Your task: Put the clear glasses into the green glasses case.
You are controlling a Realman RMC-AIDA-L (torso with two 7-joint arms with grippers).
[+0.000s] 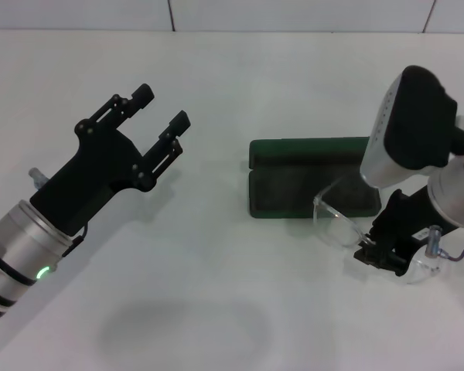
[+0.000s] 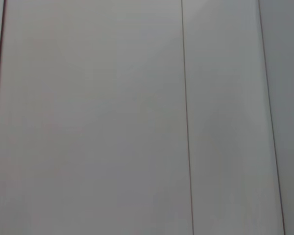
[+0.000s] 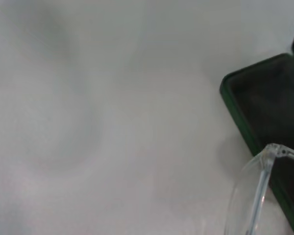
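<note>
The green glasses case (image 1: 294,148) lies open right of the table's centre, dark lining up; its corner (image 3: 235,105) shows in the right wrist view. The clear glasses (image 1: 338,222) sit at the case's front right edge, one clear arm reaching over the lining, and their lens edge (image 3: 257,196) shows in the right wrist view. My right gripper (image 1: 383,257) is down on the middle of the glasses, fingers closed on the frame. My left gripper (image 1: 161,116) hangs open above the table's left side, holding nothing, well away from the case.
A white table (image 1: 216,255) carries everything, with a tiled wall behind it (image 1: 170,14). The left wrist view shows only pale panels with thin seams (image 2: 186,122). My right arm's bulky wrist (image 1: 414,127) overhangs the case's right end.
</note>
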